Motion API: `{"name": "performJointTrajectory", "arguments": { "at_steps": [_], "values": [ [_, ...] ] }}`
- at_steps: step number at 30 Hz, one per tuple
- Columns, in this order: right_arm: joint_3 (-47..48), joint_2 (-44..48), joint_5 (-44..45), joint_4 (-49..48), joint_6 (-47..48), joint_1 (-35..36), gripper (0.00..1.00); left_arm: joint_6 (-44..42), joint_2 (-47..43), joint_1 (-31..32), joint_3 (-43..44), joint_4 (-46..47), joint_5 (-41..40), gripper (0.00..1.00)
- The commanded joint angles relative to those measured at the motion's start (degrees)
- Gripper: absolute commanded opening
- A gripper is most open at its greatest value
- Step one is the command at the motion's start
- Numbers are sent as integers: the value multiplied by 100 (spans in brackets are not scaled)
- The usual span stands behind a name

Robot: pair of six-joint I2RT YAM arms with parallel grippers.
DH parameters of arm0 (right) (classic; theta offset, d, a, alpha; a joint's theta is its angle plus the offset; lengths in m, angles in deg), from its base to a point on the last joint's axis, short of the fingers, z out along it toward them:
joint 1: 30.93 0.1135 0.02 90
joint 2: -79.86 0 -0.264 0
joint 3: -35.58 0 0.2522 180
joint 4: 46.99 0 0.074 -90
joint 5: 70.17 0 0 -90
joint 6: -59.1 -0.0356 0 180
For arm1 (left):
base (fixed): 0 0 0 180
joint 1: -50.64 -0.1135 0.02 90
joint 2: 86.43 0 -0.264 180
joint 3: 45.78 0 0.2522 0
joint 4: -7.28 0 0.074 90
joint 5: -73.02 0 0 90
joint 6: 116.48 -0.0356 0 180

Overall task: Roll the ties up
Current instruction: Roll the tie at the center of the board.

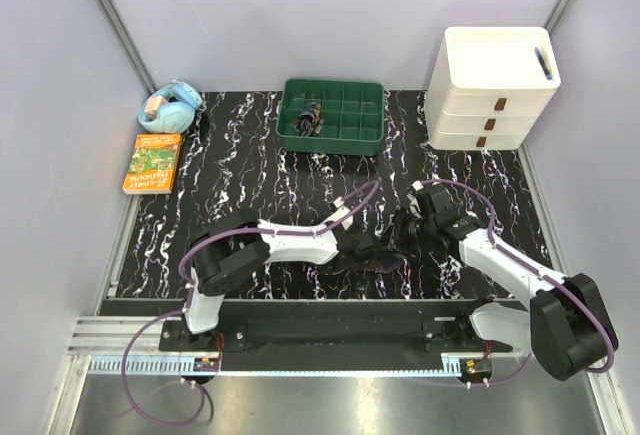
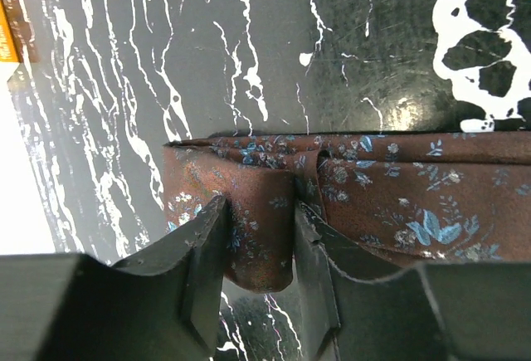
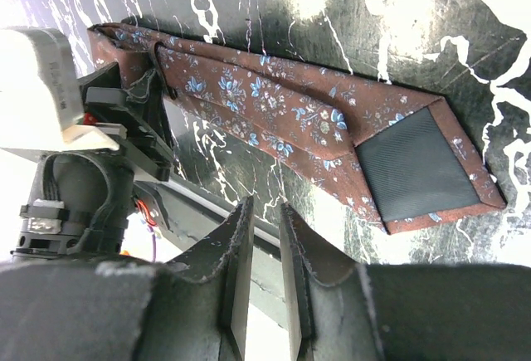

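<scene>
A dark brown tie (image 3: 274, 104) with small blue flowers lies flat on the black marbled table (image 2: 207, 54), near its front edge. Its wide pointed end (image 3: 419, 166) shows the dark lining and points right. In the top view the tie (image 1: 378, 258) is mostly hidden under the two wrists. My left gripper (image 2: 259, 207) is partly open around the folded left end of the tie (image 2: 398, 187), and a hump of cloth fills the gap between its fingers. My right gripper (image 3: 264, 207) hovers just in front of the tie's middle, with its jaws a narrow gap apart and nothing between them.
A green compartment tray (image 1: 345, 142) stands at the back centre with a small dark bundle (image 1: 311, 118) in one cell. A white drawer unit (image 1: 495, 90) is at the back right. An orange book (image 1: 153, 162) and a blue device (image 1: 170, 107) lie at the left.
</scene>
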Motion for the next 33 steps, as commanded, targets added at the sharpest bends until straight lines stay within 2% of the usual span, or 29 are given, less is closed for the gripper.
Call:
{"name": "performJointTrajectory", "arguments": {
  "at_steps": [1,5,10,22,25,26,33],
  "values": [
    [254,155,80,68,43,-47,26,94,-273,-17,-158,690,850,40],
    [262,137,71,85,52,-47,26,77,-484,-43,-193,760,964,43],
    [289,164,71,94,52,-65,26,15,-774,-52,-255,865,1069,57],
    [376,120,71,94,43,-56,26,-2,-1055,-52,-273,857,1149,63],
    [412,85,71,103,52,-56,25,-38,-1152,-52,-211,848,1166,68],
    [438,76,71,94,52,-56,25,-73,-1178,-52,-193,839,1175,74],
    [508,23,71,94,52,-56,25,-117,-1345,-52,-79,769,1201,79]
  ]
}}
